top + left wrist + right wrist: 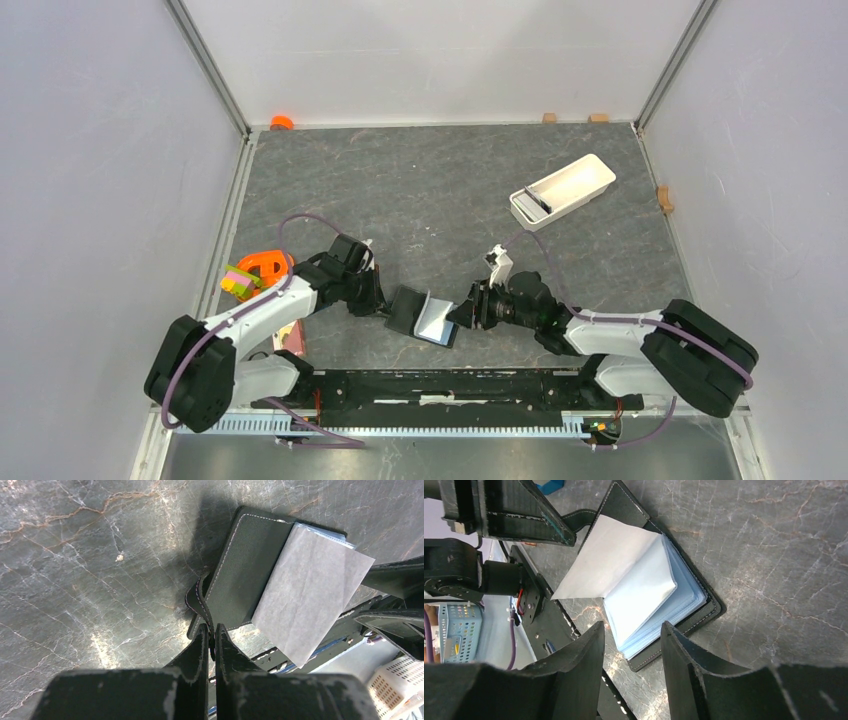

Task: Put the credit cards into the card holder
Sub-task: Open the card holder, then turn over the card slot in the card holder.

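Stretching across the whole workspace, a dark grey marbled desk [420, 190] carried everything. Two black-and-white arms reached in from its near edge and met just ahead of their bases. A long white rectangular plastic tray [575, 180] lay well apart from them toward the far right corner, and a dark flat item at one end of it was too small to identify. Between the arms, a small black leather-like card holder [405, 308] lay open on the desk. Its cover on the right arm's side lay flat, the other cover tilted up, and pale blue clear sleeves [659, 615] fanned between them under one raised grey-white leaf [624, 565]. The left hand [211, 630] was clenched on the curved snap tab at the edge of the tilted cover. The right hand [633, 630] was released, with its fingers apart at the free edges of the sleeves. Whether they touched the sleeves could not be told.
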Tool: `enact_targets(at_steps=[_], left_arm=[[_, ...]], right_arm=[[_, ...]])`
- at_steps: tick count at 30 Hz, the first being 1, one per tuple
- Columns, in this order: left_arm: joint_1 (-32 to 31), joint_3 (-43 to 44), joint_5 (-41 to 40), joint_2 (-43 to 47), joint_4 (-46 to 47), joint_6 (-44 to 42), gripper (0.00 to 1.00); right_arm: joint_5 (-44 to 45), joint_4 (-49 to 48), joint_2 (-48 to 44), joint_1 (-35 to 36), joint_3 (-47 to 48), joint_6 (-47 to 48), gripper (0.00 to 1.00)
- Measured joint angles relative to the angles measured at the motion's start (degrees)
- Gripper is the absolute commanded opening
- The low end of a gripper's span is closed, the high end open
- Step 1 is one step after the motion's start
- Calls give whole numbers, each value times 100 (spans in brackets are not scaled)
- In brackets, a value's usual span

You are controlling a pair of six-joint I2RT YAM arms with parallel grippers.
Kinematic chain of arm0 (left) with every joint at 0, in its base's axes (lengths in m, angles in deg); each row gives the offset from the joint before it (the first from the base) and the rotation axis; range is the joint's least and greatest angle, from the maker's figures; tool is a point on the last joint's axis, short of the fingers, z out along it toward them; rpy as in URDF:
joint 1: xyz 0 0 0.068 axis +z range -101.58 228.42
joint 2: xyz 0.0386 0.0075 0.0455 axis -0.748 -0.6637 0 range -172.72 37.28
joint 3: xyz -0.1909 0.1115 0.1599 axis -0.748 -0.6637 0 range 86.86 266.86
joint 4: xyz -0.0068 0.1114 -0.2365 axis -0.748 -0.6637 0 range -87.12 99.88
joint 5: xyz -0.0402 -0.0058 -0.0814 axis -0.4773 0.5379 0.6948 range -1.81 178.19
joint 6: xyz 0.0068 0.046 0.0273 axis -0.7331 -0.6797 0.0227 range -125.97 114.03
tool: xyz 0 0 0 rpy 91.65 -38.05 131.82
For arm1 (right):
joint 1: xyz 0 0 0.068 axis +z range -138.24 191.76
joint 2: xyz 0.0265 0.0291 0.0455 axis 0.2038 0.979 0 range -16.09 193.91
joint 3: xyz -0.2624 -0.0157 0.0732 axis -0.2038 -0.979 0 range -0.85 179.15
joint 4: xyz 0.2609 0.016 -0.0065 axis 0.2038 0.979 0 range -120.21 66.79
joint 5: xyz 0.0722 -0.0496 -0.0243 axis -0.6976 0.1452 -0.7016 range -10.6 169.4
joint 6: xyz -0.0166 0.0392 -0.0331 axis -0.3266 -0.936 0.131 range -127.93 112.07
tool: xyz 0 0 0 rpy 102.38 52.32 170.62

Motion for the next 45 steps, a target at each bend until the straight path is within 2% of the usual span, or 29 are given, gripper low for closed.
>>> enact_targets(at_steps=[20, 32, 39, 45], left_arm=[[0, -37, 44, -48, 2, 0, 2], [-31, -101, 258, -136, 149, 2, 2], [-205, -372, 533, -232, 619, 72, 2], [-214, -560, 623, -271, 1040, 267, 2]], right_arm=[[-52, -275, 1025, 170, 356, -70, 42], [-227, -831, 1631, 356, 623, -140, 44], [-240, -944, 1941, 673, 1397, 35, 48], [-216, -977, 2522, 715, 1552, 61, 48]])
